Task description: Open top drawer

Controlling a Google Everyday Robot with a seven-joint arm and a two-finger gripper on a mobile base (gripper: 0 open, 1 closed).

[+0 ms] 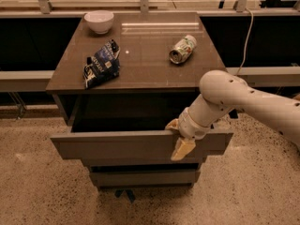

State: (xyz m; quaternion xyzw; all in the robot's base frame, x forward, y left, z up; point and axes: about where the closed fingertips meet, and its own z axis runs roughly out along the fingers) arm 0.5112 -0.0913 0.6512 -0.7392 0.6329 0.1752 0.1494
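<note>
The top drawer point(117, 146) is pulled partly out from under the brown tabletop; its flat grey-brown front panel stands forward and the inside looks dark. My gripper point(177, 137) is at the right part of that front panel's top edge. One finger point(172, 124) reaches inside the drawer and the other finger point(182, 149) hangs down over the outside of the panel, so the two clasp the panel between them. My white arm point(243, 97) comes in from the right.
On the tabletop point(140, 55) lie a white bowl point(99, 21) at the back left, a dark blue chip bag point(101, 63) at the left and a can point(182, 49) on its side at the right. Two lower drawer fronts point(140, 176) sit shut below. Speckled floor surrounds the cabinet.
</note>
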